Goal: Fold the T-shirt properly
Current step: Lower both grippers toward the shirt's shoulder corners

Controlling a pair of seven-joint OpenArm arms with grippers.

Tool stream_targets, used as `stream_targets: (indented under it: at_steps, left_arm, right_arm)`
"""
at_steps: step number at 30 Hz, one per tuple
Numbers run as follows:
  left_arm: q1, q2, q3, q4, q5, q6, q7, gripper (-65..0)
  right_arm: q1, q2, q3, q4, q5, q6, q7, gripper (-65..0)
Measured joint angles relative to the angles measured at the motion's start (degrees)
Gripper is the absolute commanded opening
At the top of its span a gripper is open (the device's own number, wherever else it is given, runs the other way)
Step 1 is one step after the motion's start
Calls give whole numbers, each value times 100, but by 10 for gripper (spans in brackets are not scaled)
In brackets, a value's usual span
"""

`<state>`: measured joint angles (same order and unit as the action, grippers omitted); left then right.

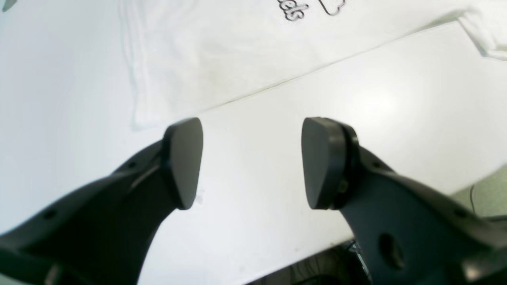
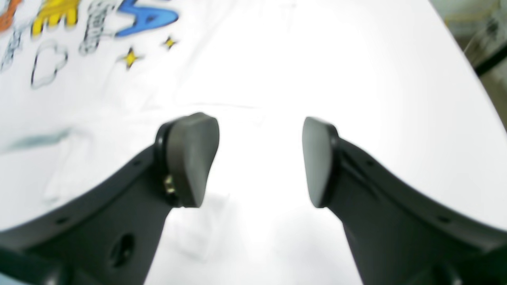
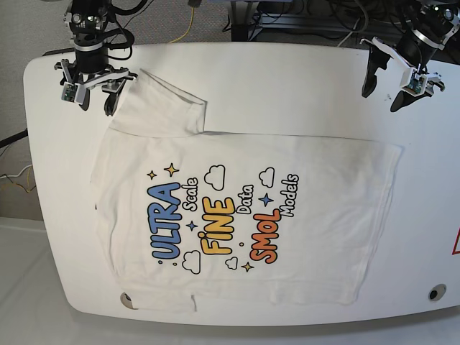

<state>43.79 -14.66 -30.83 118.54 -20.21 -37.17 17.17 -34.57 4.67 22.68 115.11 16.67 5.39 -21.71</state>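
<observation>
The white T-shirt [image 3: 237, 215] lies spread flat on the white table [image 3: 287, 79], print up, with "ULTRA", "FiNE" and "SMOL" readable. My right gripper [image 3: 97, 100] hangs open at the shirt's far left sleeve; in the right wrist view its jaws [image 2: 259, 158] stand apart over white fabric, with the T-shirt's print [image 2: 79, 39] at the upper left. My left gripper [image 3: 384, 90] is open above bare table, beyond the shirt's far right corner. In the left wrist view, the T-shirt's corner [image 1: 166, 79] lies just past the left gripper [image 1: 252, 158]. Nothing is held.
The table's far edge runs just behind both arms, with cables [image 3: 302, 18] and floor beyond it. A small round hole [image 3: 431, 293] sits in the near right corner. In the left wrist view the table edge [image 1: 317, 253] drops off close beneath the fingers.
</observation>
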Motion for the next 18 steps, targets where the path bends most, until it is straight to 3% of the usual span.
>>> stream_targets:
  at_steps: [4,9,14,18]
  left_arm:
    - [33,15,-28,2,0,4,-2,-279]
    - [96,-2,-111,0,-4,-57,0,-280]
    - [114,-15,-186,-28,-13,-37,39,-280]
    - [79,-13,-251,-92,-103,-107,98,-277]
  right_arm:
    - [35,76,63,-142,162,52,-105,-304]
    - [-278,229,168,-105,188,7,-750,-307]
    - [-636,297,302,-90,345,-11,-855,-311]
    - [-778,363,400,-87,822,236,-706,-312]
